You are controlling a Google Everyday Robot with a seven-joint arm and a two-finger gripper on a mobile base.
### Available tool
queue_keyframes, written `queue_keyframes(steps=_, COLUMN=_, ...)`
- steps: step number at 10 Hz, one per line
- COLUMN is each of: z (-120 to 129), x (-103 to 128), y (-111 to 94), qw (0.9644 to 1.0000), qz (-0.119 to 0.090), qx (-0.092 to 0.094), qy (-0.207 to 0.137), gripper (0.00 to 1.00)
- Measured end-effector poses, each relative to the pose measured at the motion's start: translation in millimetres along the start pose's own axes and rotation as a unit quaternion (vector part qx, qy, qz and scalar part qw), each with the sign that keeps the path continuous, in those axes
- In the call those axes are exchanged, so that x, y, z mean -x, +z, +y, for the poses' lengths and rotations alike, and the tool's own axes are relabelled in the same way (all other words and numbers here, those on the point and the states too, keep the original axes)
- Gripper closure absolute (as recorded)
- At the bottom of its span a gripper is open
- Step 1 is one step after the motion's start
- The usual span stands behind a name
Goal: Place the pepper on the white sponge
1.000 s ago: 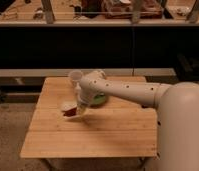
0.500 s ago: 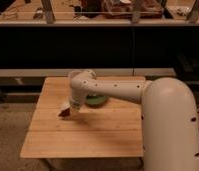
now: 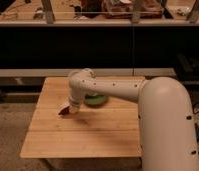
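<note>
Your arm barely moved in the last second, and the end effector [image 3: 68,107] stayed low over the pale wooden surface [image 3: 93,135], left of the round green bowl [image 3: 96,100]. The small dark red pepper [image 3: 64,111] remained at its tip. Whether it was clamped or released, you could not tell. The white sponge was hidden, so placement looked unconfirmed.

You have a light wooden table [image 3: 93,137] in the middle of your view. A green bowl [image 3: 96,102] sits on it at about 1 o'clock from the table's centre, partly hidden. It lies between 2 and 3 o'clock from the jaws, which hang over the table's 10 o'clock part. Behind the table, at 12 o'clock, a pale ledge [image 3: 23,73] runs under dark shelving [image 3: 93,45]. Speckled floor [image 3: 13,125] shows at 9 o'clock.
</note>
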State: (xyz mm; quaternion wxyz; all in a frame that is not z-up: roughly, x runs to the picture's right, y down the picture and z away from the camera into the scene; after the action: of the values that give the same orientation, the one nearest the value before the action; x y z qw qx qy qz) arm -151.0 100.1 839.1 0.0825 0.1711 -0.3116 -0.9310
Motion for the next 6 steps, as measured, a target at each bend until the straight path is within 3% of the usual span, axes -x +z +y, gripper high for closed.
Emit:
queue_keyframes(steps=1, z=2, x=-2, y=-2, qw=0.9997, qz=0.022, qx=0.004, qy=0.002, gripper=0.83)
queue_keyframes(steps=2, z=6, x=-4, y=-6, qw=0.9978, qz=0.065, qx=0.011, qy=0.009, gripper=0.83)
queue_keyframes(steps=3, z=10, x=-5, y=-7, qw=0.9969, qz=0.077, qx=0.015, qy=0.013, gripper=0.83)
queue_keyframes(steps=4, z=13, x=-8, y=-8, qw=0.9963, qz=0.083, qx=0.018, qy=0.013, gripper=0.83)
queue_keyframes(steps=6, z=17, x=-13, y=-10, qw=0.9969, qz=0.067, qx=0.038, qy=0.012, gripper=0.83)
